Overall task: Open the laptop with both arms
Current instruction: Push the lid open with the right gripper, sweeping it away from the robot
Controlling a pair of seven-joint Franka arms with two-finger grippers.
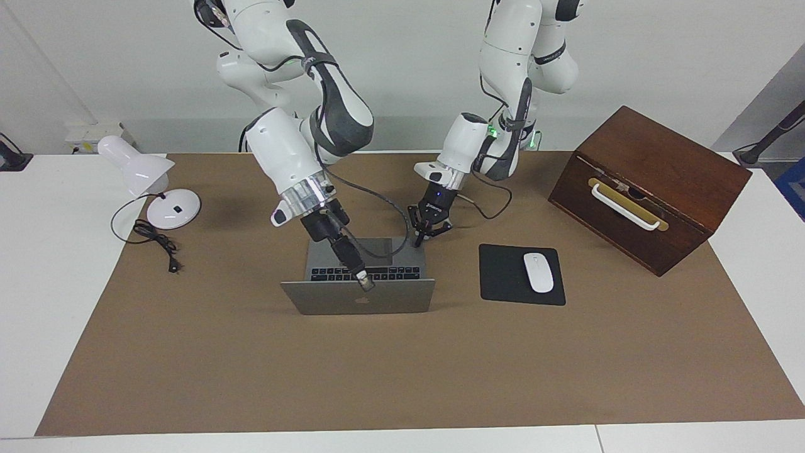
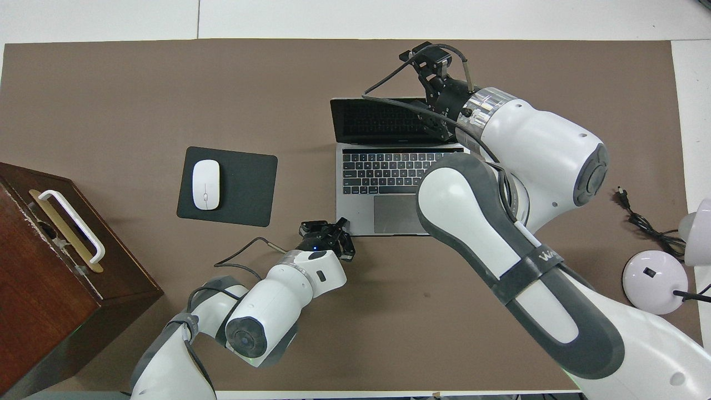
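The silver-grey laptop (image 1: 352, 304) stands open in the middle of the brown mat, its lid raised with the apple logo turned away from the robots. In the overhead view its keyboard deck (image 2: 383, 172) and dark screen show. My right gripper (image 1: 366, 283) is at the lid's top edge, over the keyboard; in the overhead view it (image 2: 430, 60) is over the lid's top edge. My left gripper (image 1: 427, 234) is open at the deck's corner nearest the robots, toward the left arm's end of the table; it also shows in the overhead view (image 2: 332, 230).
A black mouse pad (image 1: 500, 277) with a white mouse (image 1: 538, 272) lies beside the laptop toward the left arm's end. A brown wooden box (image 1: 654, 182) with a white handle stands at that end. A white desk lamp (image 1: 135, 165) and its cable (image 1: 157, 242) are at the right arm's end.
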